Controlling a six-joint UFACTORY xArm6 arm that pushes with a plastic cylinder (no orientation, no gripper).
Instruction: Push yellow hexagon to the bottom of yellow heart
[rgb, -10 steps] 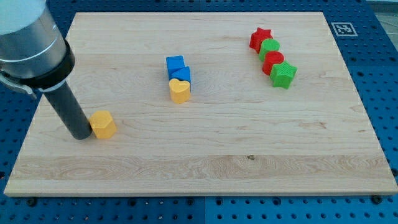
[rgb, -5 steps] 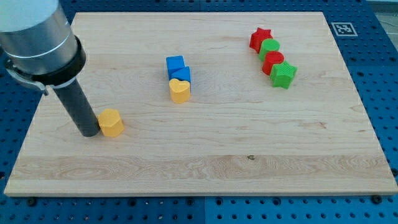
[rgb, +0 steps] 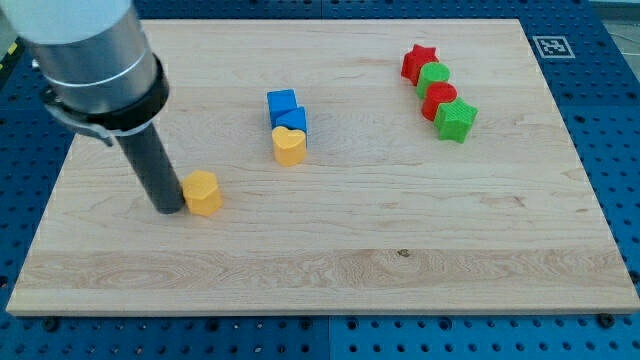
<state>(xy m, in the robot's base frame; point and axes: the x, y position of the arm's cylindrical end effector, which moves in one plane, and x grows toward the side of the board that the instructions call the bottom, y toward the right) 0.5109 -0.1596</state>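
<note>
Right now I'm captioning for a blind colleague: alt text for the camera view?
My tip touches the yellow hexagon from the view's left; the yellow heart sits up-right, below two blue blocks.

My tip stood on the board touching the hexagon at its 9 o'clock side, both at about 8 o'clock from the heart and well apart from it. The heart touched a triangular block at its 12 o'clock, and a cube sat just beyond at 11 o'clock. Far off at the heart's 2 o'clock, a touching row ran from 11 o'clock to 5 o'clock: star, round block, another round block, another star.
</note>
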